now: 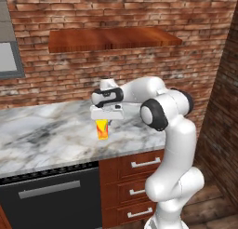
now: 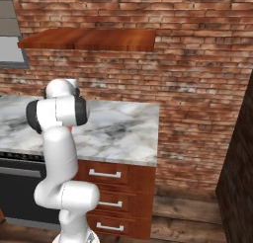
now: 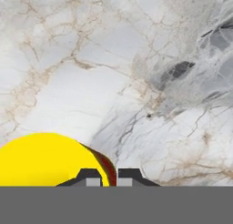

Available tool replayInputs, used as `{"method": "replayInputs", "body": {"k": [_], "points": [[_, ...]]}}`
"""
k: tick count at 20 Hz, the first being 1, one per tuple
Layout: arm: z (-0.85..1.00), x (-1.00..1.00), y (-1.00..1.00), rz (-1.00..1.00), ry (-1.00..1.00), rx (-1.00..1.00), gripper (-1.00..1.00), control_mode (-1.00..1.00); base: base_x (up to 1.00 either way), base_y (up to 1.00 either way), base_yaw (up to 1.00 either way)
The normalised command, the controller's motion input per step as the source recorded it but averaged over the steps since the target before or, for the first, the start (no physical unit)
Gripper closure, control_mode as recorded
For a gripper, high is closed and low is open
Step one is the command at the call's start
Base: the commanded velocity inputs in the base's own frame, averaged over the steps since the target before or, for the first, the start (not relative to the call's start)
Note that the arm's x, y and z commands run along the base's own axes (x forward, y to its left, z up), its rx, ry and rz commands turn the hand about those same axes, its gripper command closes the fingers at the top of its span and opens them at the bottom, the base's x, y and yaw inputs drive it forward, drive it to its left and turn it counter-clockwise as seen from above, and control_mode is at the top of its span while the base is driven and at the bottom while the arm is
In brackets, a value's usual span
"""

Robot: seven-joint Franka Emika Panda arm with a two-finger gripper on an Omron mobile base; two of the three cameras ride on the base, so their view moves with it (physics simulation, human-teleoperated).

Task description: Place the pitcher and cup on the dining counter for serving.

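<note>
The cup [image 1: 102, 130] is small and bright yellow with a red marking, and is over the middle of the marble worktop [image 1: 46, 135], well in front of the brick wall. My gripper [image 1: 107, 117] points down right over it. In the hand view the cup [image 3: 41, 161] sits at the lower left with its red-edged wall between the two fingertips. The gripper [image 3: 111, 178] is shut on that wall. Whether the cup rests on the marble or hangs just above it, I cannot tell. The pitcher and the dining counter are out of view.
A wooden shelf [image 1: 111, 38] hangs on the brick wall above the worktop. Under the worktop are a dark dishwasher front [image 1: 51, 195] and reddish drawers [image 1: 139, 177]. The worktop [image 2: 118, 133] ends at its right edge, with wooden floor beyond.
</note>
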Motion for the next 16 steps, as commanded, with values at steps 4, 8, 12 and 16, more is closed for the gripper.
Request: {"method": "replayInputs", "body": {"k": [4,8,12,16], "points": [[0.09,-0.33,0.00,0.00,-0.17,0.00,1.00,-1.00,0.00,0.00,0.00],[0.37,-0.52,0.00,0.00,-0.29,0.00,1.00,-1.00,0.00,0.00,0.00],[0.58,-0.73,-0.01,0.00,-0.39,0.00,1.00,-1.00,0.00,0.00,0.00],[0.73,-0.86,-0.16,0.00,-0.43,0.00,1.00,-1.00,0.00,0.00,0.00]]}}
